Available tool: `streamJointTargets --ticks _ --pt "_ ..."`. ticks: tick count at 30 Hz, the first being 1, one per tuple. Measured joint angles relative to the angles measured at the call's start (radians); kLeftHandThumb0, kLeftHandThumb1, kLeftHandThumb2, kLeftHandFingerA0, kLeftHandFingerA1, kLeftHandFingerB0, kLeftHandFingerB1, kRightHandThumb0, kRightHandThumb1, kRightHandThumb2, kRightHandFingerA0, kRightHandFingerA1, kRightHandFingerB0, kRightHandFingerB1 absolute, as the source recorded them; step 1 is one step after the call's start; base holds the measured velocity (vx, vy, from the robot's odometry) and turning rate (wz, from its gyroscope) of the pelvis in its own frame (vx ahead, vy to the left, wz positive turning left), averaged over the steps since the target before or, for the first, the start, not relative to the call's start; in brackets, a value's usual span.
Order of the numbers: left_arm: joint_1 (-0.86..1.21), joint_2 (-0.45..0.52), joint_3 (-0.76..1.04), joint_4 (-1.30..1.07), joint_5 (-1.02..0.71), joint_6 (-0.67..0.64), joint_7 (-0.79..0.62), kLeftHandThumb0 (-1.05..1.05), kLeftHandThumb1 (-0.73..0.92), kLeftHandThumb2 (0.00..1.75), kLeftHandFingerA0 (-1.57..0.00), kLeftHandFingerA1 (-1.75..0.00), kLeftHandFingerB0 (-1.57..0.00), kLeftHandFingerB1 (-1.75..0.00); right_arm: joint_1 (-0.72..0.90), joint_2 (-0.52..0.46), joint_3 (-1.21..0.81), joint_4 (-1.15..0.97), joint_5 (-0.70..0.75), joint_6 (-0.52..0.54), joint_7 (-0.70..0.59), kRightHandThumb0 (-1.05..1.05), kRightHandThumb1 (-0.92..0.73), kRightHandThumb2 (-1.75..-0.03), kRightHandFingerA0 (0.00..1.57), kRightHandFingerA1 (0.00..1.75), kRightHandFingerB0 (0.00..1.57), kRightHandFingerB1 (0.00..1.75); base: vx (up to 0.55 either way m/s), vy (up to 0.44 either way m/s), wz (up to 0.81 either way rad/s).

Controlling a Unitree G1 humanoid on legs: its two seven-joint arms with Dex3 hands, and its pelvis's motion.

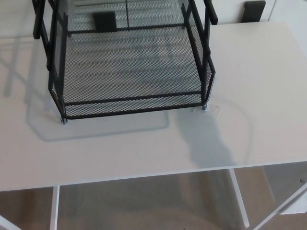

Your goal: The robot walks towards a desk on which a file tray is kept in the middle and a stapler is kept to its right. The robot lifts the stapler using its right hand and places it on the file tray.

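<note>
Black wire-mesh file tray (129, 106) sits toward 11 o'clock on the white desk (259, 96), open front facing me for loading. I see no stapler; neither hand shows, so its grip is unknown.

Neither the left hand nor the right hand shows in the head view.

- Left hand: not in view.
- Right hand: not in view.
- No arm, forearm or other part of the robot's body shows in the head view, so its colours, shapes, cables, screws and markings cannot be told.
</note>
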State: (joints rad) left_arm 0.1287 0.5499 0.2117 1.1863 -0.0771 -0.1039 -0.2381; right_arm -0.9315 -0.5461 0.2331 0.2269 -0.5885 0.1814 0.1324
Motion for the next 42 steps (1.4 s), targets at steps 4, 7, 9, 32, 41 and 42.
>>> streamJointTargets --ticks 4,7,9,32,41,42 --pt "-0.003 0.000 0.000 -0.002 0.000 0.000 -0.001 -0.58 0.70 0.63 -0.62 -0.46 -0.42 -0.38 -0.083 0.058 0.053 0.014 -0.018 0.007 0.020 -0.25 -0.60 -0.88 0.82 1.75 0.61 1.68 0.00 0.000 0.00" --pt "-0.005 -0.001 -0.004 -0.004 0.000 0.000 -0.001 -0.58 0.70 0.62 -0.59 -0.46 -0.40 -0.38 -0.117 0.116 0.117 0.014 -0.045 0.015 0.034 -0.28 -0.66 -0.68 0.88 1.67 0.80 1.20 0.00 0.000 0.00" --pt "-0.006 -0.001 -0.006 -0.009 0.000 -0.001 -0.001 -0.58 0.70 0.62 -0.58 -0.46 -0.40 -0.37 -0.125 0.150 0.152 0.013 -0.061 0.023 0.047 -0.31 -0.66 -0.64 0.93 1.59 0.83 0.67 0.00 0.000 0.00" --pt "-0.029 -0.019 -0.024 -0.016 0.019 -0.009 0.004 -0.59 0.68 0.63 -0.57 -0.47 -0.41 -0.38 -0.198 0.435 0.350 0.221 -0.207 0.139 0.126 -0.22 -0.67 -0.67 0.85 1.60 0.78 0.91 0.00 0.000 0.00" --pt "-0.032 -0.020 -0.030 -0.005 0.024 -0.012 0.003 -0.51 0.55 0.98 -0.56 -0.64 -0.29 -0.50 -0.077 0.593 0.247 0.252 -0.165 0.229 0.120 -0.25 -0.75 -0.72 0.76 1.72 0.62 1.44 0.00 0.000 0.00" --pt "-0.033 -0.020 -0.031 -0.005 0.025 -0.012 0.003 -0.60 0.68 0.64 -0.57 -0.47 -0.41 -0.38 -0.072 0.606 0.230 0.256 -0.157 0.237 0.114 -0.22 -0.74 -0.77 0.77 1.72 0.64 1.51 0.00 0.000 0.00"
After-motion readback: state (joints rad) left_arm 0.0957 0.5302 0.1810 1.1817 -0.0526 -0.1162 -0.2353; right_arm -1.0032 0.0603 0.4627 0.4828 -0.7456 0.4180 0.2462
